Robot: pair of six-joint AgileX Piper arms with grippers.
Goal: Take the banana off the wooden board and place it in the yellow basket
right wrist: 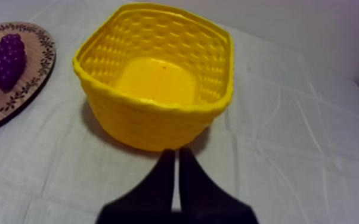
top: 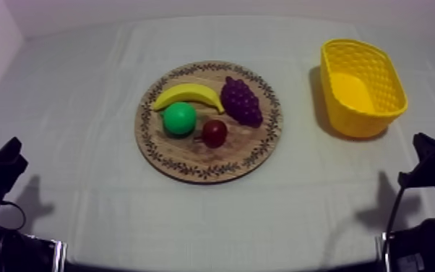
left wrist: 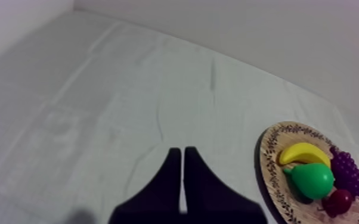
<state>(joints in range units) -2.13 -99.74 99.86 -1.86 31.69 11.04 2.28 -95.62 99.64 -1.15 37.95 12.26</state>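
Checking positions: banana (top: 188,94) lies on the wooden board (top: 191,168), on the board's far-left part, just inside the patterned rim. Its curved back faces the far edge of the bench (top: 76,108). Pear (top: 179,119) sits just beside it on the near side, and in the left wrist view the two look touching. Grapes (top: 240,101) sit just beside the banana's right tip. Small red fruit (top: 214,132) is nearer the board's middle, between pear and grapes, apart from the banana. Board lies flat at about mid-bench.

Left pincer (left wrist: 182,152): clenched on nothing, both black fingers together as a narrow wedge over bare bench. It hovers well above the bench's near-left corner. Banana is well apart from it, ahead and off to its right, with the board's left rim between them.

Right pincer (right wrist: 176,154): also clenched, grasping nothing, fingers pressed into one wedge. It hovers well above the near end of the bench's right edge, pointed at the yellow basket (top: 386,87). The basket wall is near its fingertips, with a strip of bench between. Banana is well apart from this pincer, off to its left past the basket. In the right wrist view a yellow end of it peeks beside the grapes.

Basket stands upright toward the bench's far-right corner, well apart from the board.
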